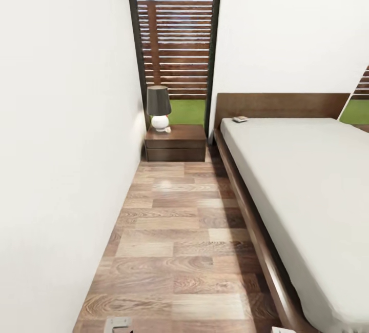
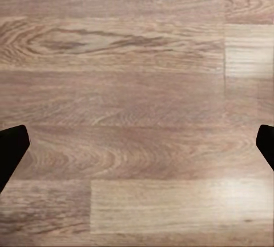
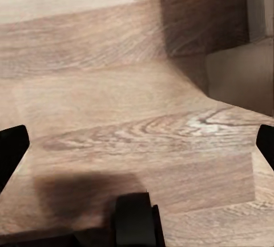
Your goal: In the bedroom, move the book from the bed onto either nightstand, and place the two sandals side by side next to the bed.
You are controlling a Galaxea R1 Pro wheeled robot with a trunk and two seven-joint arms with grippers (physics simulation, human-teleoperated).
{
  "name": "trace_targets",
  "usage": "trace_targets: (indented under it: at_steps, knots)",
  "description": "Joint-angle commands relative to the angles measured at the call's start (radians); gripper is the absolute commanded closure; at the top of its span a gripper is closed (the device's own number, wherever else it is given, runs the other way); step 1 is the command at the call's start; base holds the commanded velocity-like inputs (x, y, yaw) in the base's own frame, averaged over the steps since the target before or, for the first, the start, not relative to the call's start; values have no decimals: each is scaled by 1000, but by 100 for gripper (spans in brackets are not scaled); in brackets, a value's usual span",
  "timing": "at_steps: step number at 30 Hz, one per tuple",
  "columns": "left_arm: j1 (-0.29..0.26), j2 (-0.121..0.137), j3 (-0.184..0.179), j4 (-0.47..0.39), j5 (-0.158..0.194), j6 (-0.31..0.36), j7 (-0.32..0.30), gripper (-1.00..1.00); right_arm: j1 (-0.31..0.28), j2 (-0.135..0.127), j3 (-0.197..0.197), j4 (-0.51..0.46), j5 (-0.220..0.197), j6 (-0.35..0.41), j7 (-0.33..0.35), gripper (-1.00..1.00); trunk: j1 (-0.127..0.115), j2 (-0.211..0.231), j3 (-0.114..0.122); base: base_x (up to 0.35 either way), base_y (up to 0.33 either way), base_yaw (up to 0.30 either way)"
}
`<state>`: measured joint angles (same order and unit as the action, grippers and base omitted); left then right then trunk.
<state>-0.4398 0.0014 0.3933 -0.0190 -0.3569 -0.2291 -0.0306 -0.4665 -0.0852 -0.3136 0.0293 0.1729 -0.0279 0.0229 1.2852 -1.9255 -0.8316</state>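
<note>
The book (image 1: 239,119) lies flat on the off-white mattress of the bed (image 1: 307,184), in the corner by the headboard. The nightstand (image 1: 175,143) stands at the far end of the aisle, between the white wall and the bed. The sandals are out of view. My left gripper (image 2: 137,150) hangs open over bare plank floor, its black fingertips (image 2: 11,150) wide apart. My right gripper (image 3: 137,150) is also open over the floor, close to the dark bed frame (image 3: 205,24). Both are empty.
A lamp (image 1: 159,108) with a dark shade and white base takes up the nightstand's left half. A white wall (image 1: 61,143) closes the aisle's left side. A tall black-framed window (image 1: 175,40) is behind the nightstand. A dark robot part (image 3: 134,221) shows under the right gripper.
</note>
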Motion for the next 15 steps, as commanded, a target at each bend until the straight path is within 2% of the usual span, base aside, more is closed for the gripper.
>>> trace_targets:
  at_steps: [1,8,15]
  knots:
    - [0,0,9,1,-7,-3,-3,-100,-1,-1,-9,3,10,-3,2,-100,0,0,-1,297,155,0]
    - [0,0,9,1,-7,-3,-3,-100,-1,-1,-9,3,10,-4,2,-100,0,0,-1,307,120,0]
    - [0,0,9,1,-7,-3,-3,-100,-1,-1,-9,3,10,-4,2,-100,0,0,-1,327,20,0]
